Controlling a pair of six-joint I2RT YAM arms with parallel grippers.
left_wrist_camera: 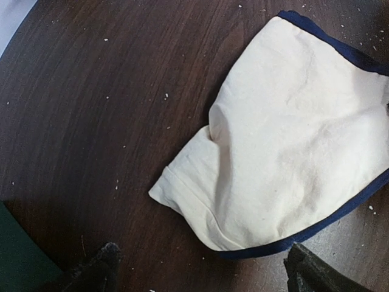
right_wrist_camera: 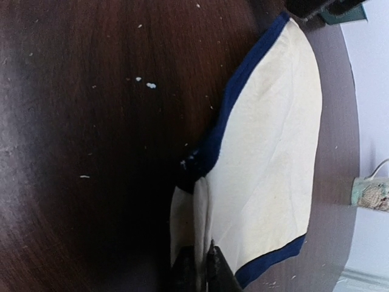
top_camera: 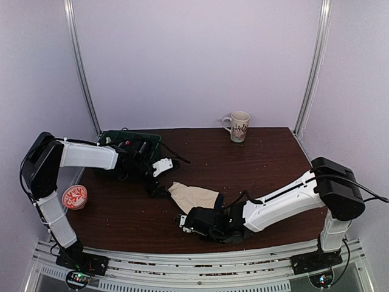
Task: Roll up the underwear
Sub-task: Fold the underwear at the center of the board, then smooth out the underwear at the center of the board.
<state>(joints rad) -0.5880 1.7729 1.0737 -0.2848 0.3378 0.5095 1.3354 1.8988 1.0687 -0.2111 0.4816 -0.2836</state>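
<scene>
Nearest of all, the black right gripper (top_camera: pixel 181 221) (right_wrist_camera: pixel 199 269) on its white arm sits low at the near edge of the cream cloth underwear with navy-blue trim (top_camera: pixel 196 196) (right_wrist_camera: pixel 267 140) (left_wrist_camera: pixel 292 134); its dark fingers (right_wrist_camera: pixel 220 275) are pressed almost together, pinching a thin fold of cream cloth at the underwear's near corner; the underwear lies spread and slightly rumpled on the dark brown wooden table (top_camera: pixel 273 158), toward the front and a little left of centre; small white specks dot the wood around the underwear; just left of the underwear and slightly farther back, the left gripper (top_camera: pixel 159 188) (left_wrist_camera: pixel 202 258) hangs over its edge with jaws spread wide, one black fingertip (left_wrist_camera: pixel 100 267) over bare wood, the other beyond the navy hem, holding nothing; well left of the underwear, by the table's side edge, stands a round tub with a red-and-white pattern (top_camera: pixel 75 198); behind and left of the underwear sits a dark green rectangular plastic bin (top_camera: pixel 152 140); far behind the underwear, to the right, a white ceramic mug with red markings (top_camera: pixel 238 126) stands upright at the back edge.
</scene>
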